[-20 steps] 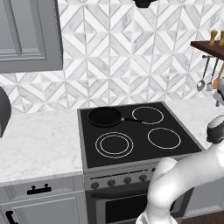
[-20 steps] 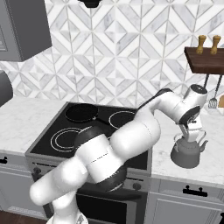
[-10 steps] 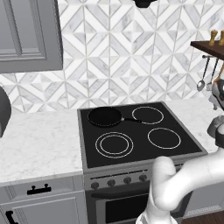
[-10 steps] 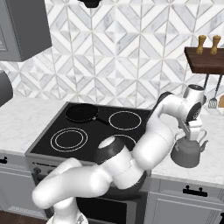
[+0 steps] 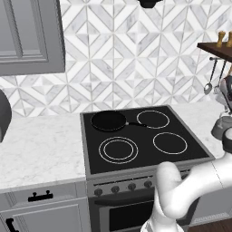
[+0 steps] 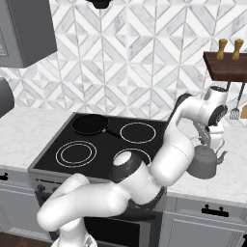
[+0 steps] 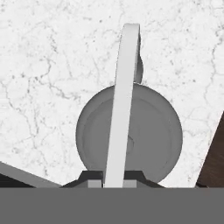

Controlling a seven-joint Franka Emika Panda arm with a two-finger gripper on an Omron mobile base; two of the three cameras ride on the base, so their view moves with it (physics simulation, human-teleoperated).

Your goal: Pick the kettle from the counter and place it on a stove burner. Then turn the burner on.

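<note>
Kettle (image 6: 204,164): on counter (image 6: 226,173) right of cooktop; gripper (image 6: 215,139) clamped on its handle (image 7: 121,105). Lift straight up, keep level, then carry left to double-ring burner (image 6: 76,153)

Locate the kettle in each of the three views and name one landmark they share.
Left base view: kettle at the far right edge, on the counter.
Right base view: kettle at lower right, under the gripper.
Hand view: kettle in the centre, handle upward.
Shared landmark: the marble counter under it.
</note>
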